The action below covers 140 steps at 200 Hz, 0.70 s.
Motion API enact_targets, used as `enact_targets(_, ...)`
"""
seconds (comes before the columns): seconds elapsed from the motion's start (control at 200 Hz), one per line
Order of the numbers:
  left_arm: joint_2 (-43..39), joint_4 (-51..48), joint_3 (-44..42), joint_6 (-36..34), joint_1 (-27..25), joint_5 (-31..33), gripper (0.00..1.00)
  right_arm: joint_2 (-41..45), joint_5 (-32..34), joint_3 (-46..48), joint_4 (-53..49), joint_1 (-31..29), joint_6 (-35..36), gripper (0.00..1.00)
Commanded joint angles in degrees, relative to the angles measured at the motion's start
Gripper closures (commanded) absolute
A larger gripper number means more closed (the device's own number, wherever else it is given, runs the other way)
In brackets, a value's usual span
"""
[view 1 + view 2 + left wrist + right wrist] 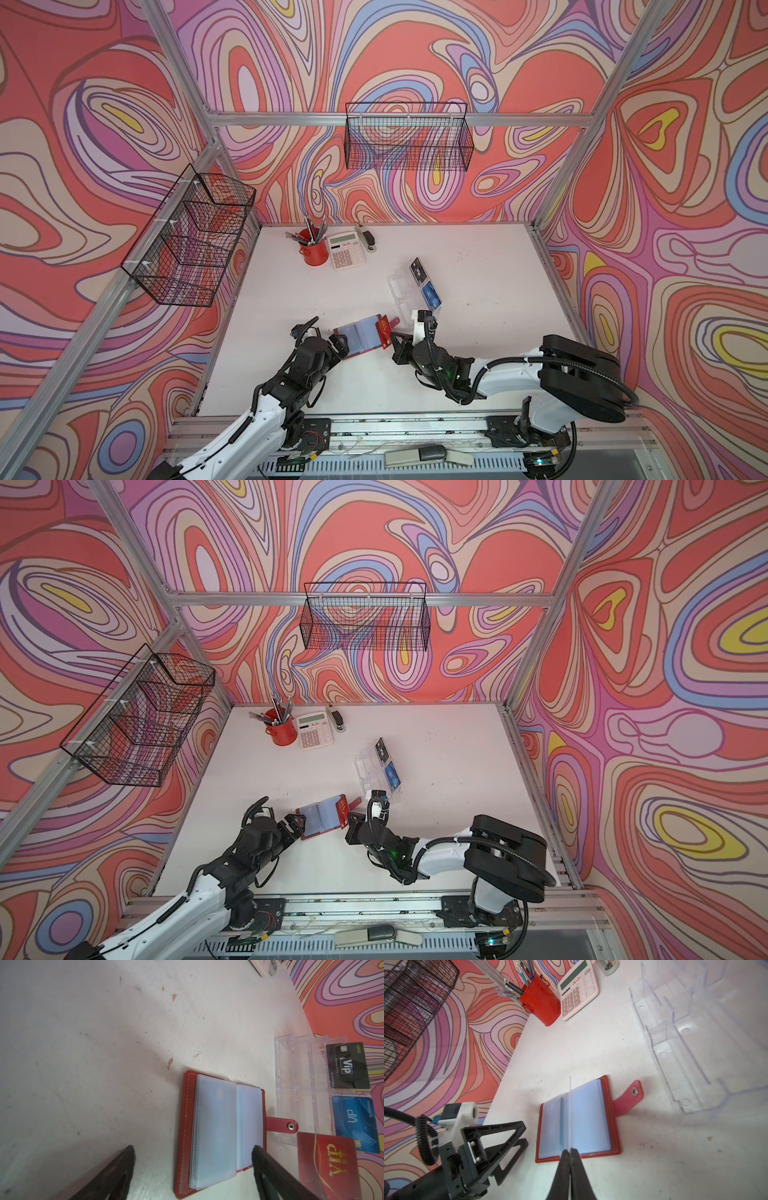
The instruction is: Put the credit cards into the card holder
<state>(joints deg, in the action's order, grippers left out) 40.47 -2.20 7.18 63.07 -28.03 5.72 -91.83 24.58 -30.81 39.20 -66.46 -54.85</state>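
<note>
The red card holder (pixel 359 334) (pixel 320 818) lies open on the white table, its greyish sleeves (pixel 216 1130) facing up and its snap tab (pixel 629 1097) pointing right. My right gripper (pixel 393 335) (pixel 570 1150) is shut on a red card with gold "VIP" lettering (pixel 384 330) (pixel 328 1163). That card stands on edge over the holder's right page, a thin line (pixel 570 1105) in the right wrist view. My left gripper (pixel 343 345) (pixel 193 1148) is open and empty, close by the holder's left edge. A black VIP card (pixel 347 1066) and a blue one (pixel 355 1122) rest in the stand.
A clear acrylic tiered stand (pixel 405 291) (pixel 675 1043) sits just behind the right gripper. At the back stand a red pen cup (pixel 313 251), a beige calculator (pixel 344 249) and a stapler (pixel 368 239). Wire baskets (pixel 191 241) hang on the walls.
</note>
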Motion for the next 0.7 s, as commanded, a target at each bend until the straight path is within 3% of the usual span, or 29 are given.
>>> enact_targets(0.0, 4.2, -1.6, 1.1, 1.8, 0.2, -1.5, 0.11, -3.6, -2.0, -1.2, 7.4, -0.2, -2.3, 1.0)
enact_targets(0.346, 12.3, 0.6, 3.4, 1.3, 0.2, -4.3, 0.12, -11.4, -3.5, -4.6, 10.4, -0.2, -3.0, 1.0)
enact_targets(0.696, 14.0, 2.2, 3.5, 0.8, 0.1, -5.3, 0.12, -19.9, -6.3, -12.4, 6.9, 0.6, -1.1, 1.0)
